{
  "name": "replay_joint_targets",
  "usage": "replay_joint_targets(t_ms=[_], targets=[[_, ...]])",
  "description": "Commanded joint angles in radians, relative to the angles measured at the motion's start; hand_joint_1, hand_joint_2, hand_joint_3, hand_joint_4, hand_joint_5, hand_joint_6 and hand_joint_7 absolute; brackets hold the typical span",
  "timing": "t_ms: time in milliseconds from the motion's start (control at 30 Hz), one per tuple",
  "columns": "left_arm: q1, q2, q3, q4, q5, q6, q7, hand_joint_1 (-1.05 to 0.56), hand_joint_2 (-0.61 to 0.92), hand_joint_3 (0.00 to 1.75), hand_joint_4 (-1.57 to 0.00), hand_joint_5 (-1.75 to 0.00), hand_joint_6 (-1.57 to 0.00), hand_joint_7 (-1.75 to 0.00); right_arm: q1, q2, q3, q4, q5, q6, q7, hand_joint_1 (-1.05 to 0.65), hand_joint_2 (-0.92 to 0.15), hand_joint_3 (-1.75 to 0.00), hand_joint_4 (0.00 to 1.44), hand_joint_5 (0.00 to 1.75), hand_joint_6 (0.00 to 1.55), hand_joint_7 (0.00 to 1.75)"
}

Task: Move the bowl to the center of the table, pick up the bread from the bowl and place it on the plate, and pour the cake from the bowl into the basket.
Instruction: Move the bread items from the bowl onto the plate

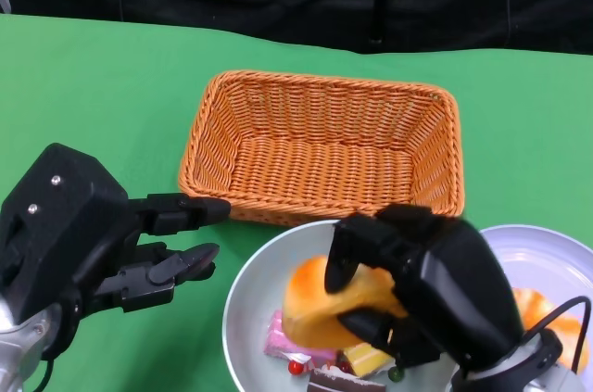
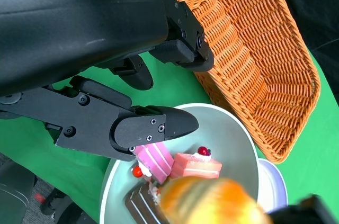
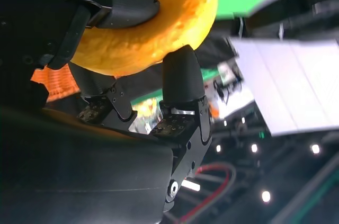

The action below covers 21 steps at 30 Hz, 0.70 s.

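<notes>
Green tabletop (image 1: 111, 86) seen from above, with a dark backdrop behind.

Toward the far middle: an orange woven wicker basket (image 1: 324, 146), rectangular, upright, nothing inside.

Just in front of the basket, near edge of the view: a pale green bowl (image 1: 246, 295), its rim close to the basket's front wall.

Inside the bowl: small cake pieces, among them a pink layered slice (image 2: 153, 160), a pink square with a red berry on top (image 2: 196, 164), and a dark chocolate piece (image 2: 140, 205).

Right hand (image 1: 422, 285), black, over the bowl, fingers wrapped around a golden-orange round bread (image 1: 329, 304). In the right wrist view, bread (image 3: 159, 28) pinched between fingers above and fingers below. Bread above the cake pieces; whether touching them, cannot tell.

To the right of the bowl, partly hidden behind the right hand: a white plate (image 1: 547, 258) carrying another orange pastry (image 1: 547, 313).

Left hand (image 1: 139, 244), black, at the lower left beside the bowl, fingers spread apart and pointing toward the bowl, holding nothing. In the left wrist view, one fingertip (image 2: 175, 126) over the bowl's rim.
</notes>
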Motion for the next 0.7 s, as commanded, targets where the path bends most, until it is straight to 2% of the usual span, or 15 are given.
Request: replay_joint_targets(t_ms=[33,100,200,300,467,567,700], targets=[[-0.002,0.011,0.010,0.004,-0.001,-0.007,0.001,-0.45,0.92,0.48,-0.41,-0.63,-0.48,0.00,0.023,0.002,-0.060,-0.086,0.067,0.023,0.040,-0.15,-0.17,-1.68,1.07,1.75,0.84,1.75],[-0.002,0.010,0.011,0.005,-0.002,-0.007,0.001,-0.46,0.92,0.48,-0.41,-0.64,-0.48,0.00,0.029,0.004,-0.070,-0.100,0.079,0.026,0.056,-0.15,-0.16,-1.71,1.07,1.75,0.84,1.75],[-0.003,0.017,0.004,0.002,0.016,-0.017,0.010,-0.46,0.92,0.46,-0.41,-0.64,-0.49,-0.01,0.053,-0.007,-0.134,-0.151,0.162,0.020,0.083,-0.19,-0.16,-1.74,1.06,1.75,0.82,1.75],[0.003,0.021,-0.001,0.000,0.035,-0.045,0.013,-0.46,0.92,0.45,-0.42,-0.64,-0.51,-0.02,0.069,-0.003,-0.162,-0.181,0.194,0.031,0.115,-0.21,-0.15,-1.75,1.05,1.75,0.82,1.75],[0.034,0.036,-0.019,-0.037,0.103,-0.159,0.021,-0.45,0.92,0.43,-0.42,-0.65,-0.51,-0.02,0.099,-0.010,-0.242,-0.215,0.233,0.031,0.134,-0.13,-0.09,-1.75,1.06,1.75,0.83,1.75],[0.064,0.056,-0.028,-0.051,0.149,-0.290,0.010,-0.41,0.92,0.42,-0.42,-0.66,-0.52,-0.02,0.128,-0.020,-0.301,-0.240,0.299,0.035,0.169,-0.06,-0.08,-1.75,1.06,1.75,0.85,1.70],[0.075,0.054,-0.025,-0.042,0.165,-0.345,0.002,-0.39,0.92,0.42,-0.41,-0.67,-0.52,-0.02,0.135,-0.011,-0.322,-0.247,0.309,0.031,0.191,-0.04,-0.08,-1.75,1.06,1.75,0.86,1.68]])
